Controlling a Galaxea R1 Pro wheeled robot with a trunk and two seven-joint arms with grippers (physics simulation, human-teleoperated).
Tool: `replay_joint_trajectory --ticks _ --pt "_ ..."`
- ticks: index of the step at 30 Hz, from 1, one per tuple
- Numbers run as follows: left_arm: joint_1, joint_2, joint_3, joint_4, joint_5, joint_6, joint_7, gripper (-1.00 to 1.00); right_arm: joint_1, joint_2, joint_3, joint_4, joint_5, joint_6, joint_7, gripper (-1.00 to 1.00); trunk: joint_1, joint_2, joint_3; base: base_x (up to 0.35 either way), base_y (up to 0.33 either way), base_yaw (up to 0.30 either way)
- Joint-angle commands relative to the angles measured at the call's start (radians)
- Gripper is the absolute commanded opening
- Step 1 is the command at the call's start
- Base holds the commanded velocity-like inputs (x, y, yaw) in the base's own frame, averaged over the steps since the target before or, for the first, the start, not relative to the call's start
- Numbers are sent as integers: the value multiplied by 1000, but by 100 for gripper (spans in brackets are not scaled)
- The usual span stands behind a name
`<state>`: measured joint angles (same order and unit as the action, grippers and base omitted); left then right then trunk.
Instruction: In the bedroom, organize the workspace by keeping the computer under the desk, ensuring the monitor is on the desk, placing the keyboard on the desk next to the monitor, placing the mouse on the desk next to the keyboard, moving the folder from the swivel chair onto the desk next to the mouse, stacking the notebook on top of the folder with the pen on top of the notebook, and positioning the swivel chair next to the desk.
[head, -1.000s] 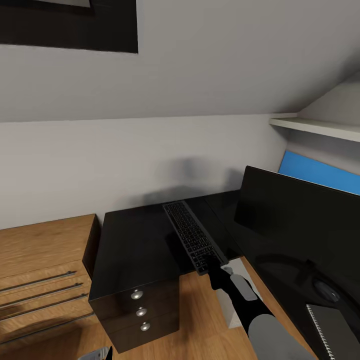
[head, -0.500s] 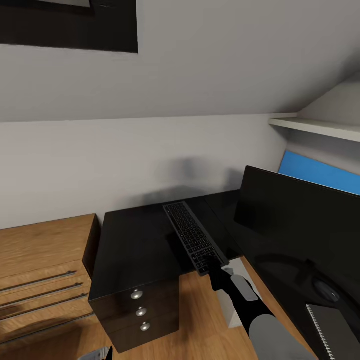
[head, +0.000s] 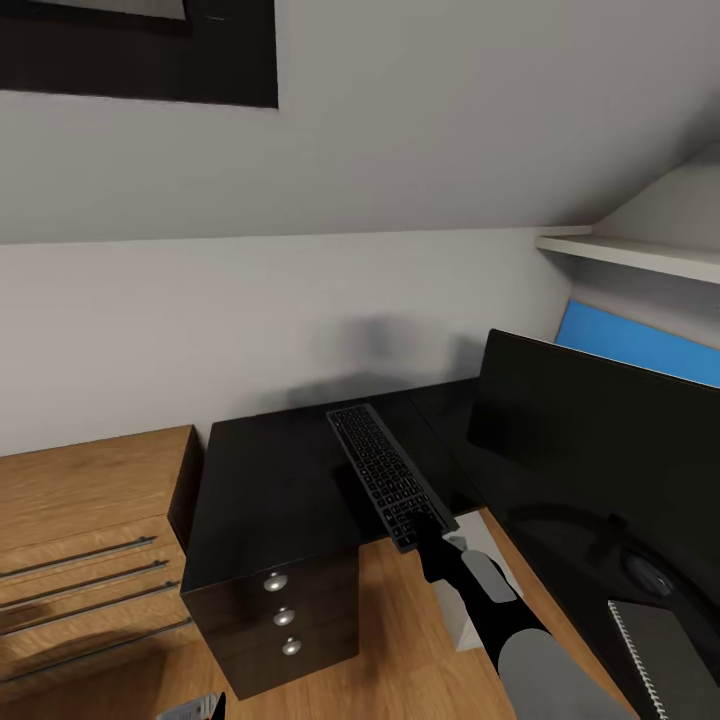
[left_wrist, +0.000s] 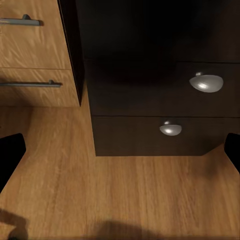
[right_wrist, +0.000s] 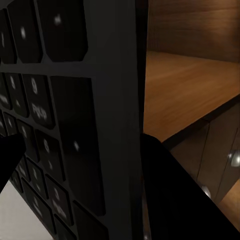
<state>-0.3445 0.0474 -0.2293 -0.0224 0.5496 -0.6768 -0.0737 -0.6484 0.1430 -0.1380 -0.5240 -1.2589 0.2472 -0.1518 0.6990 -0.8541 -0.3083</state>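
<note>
The keyboard (head: 388, 474) — a thin, stiff, light slab not yet set down on the desk (head: 262, 500) beside the monitor (head: 590, 455) — is pinched at its near end by the right claw (head: 432, 541), a narrow hold judged prone to tilting.

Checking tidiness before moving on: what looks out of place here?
The keyboard is held skewed, one end overhanging the desk edge in the right gripper, not yet beside the monitor.
</note>
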Motion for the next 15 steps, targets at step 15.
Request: replay_joint_trajectory --ticks 15 --pt "-1 0 -4 1 10 -2 -7 100 0 1 -7 9 -11 4 -3 -100 46 -85 -39 -1 0 0"
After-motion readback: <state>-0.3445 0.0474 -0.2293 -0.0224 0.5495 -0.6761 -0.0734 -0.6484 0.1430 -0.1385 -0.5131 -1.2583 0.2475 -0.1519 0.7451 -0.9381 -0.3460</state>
